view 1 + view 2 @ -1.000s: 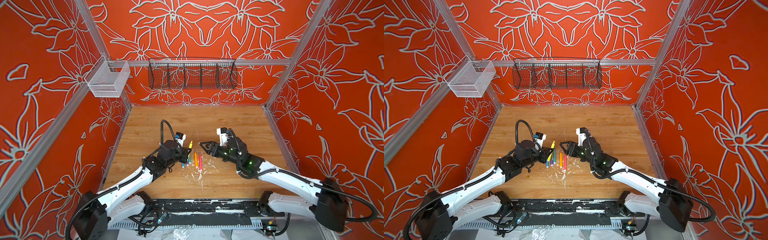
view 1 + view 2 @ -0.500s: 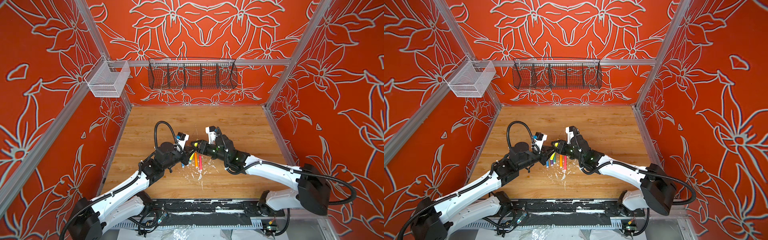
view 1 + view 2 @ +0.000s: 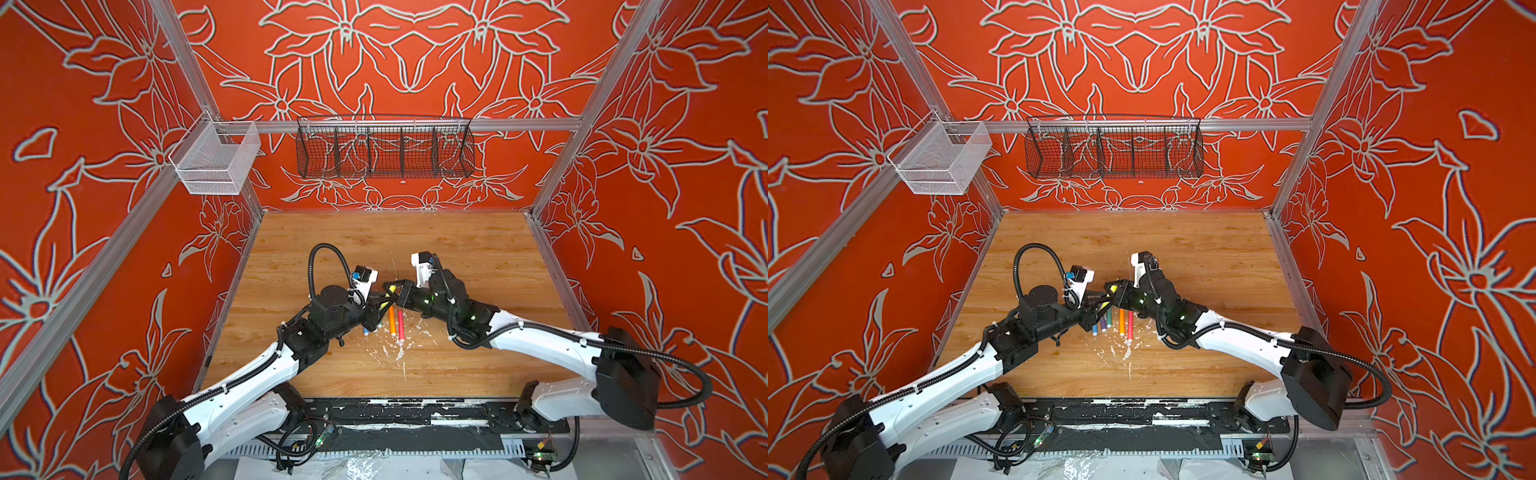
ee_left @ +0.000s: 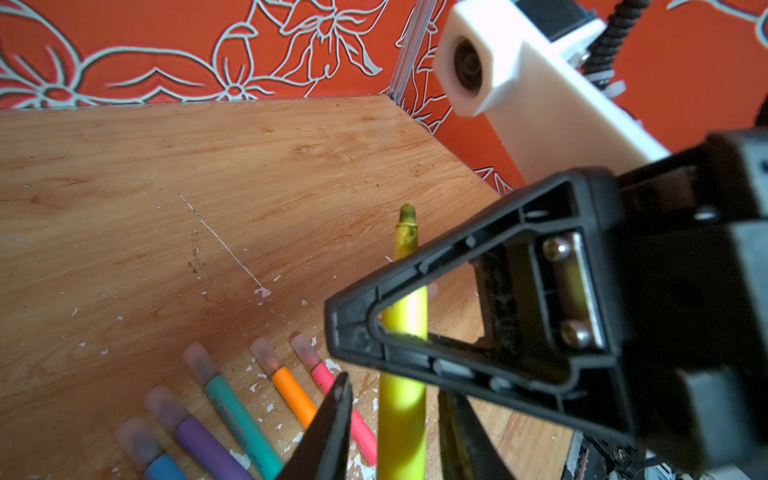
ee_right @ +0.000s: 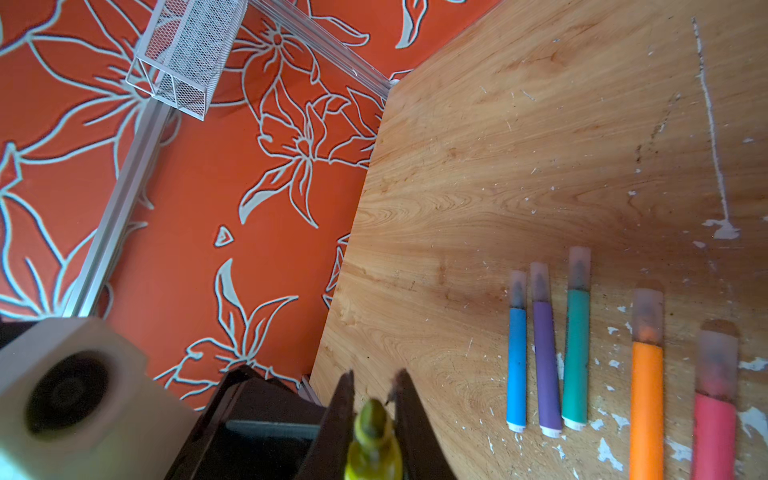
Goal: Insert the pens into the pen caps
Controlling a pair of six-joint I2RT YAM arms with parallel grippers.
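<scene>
1. Over the capped end of the orange pen [image 3: 391,322], clear of the table [image 3: 457,257], the yellow pen [image 4: 402,399] hangs between both claws, which meet on it from opposite sides.
2. The right gripper [image 5: 374,384] is clamped tight on the yellow pen near its tip. The tip is bare and dark-stained and pokes out past the fingers.
3. The left gripper [image 4: 395,386] is part-open and straddles the barrel further down. The left wrist view shows a gap between one finger and the barrel, so it isn't pinching.
4. The orange pen lies flat, its tip inside a clear cap [image 5: 647,313].
5. The pink pen [image 5: 712,436] lies just beside the orange pen on the right arm's side, its tip in its own cap.
6. On the orange pen's other side lie the teal pen [image 5: 575,353], purple pen [image 5: 546,365] and blue pen [image 5: 516,365], in that order outward. They're parallel and each tip is capped. Purple and blue nearly touch.
7. All five caps point toward the back wall.
8. White flecks [image 3: 399,353] are scattered around the orange pen's butt end.
9. The black wire basket [image 3: 384,153] hangs on the back wall, well beyond the orange pen's cap. The wall pattern shows through its compartments.
10. The white mesh basket [image 3: 216,160] hangs at the left rear corner, well apart from the orange pen. The wall shows through the mesh.
</scene>
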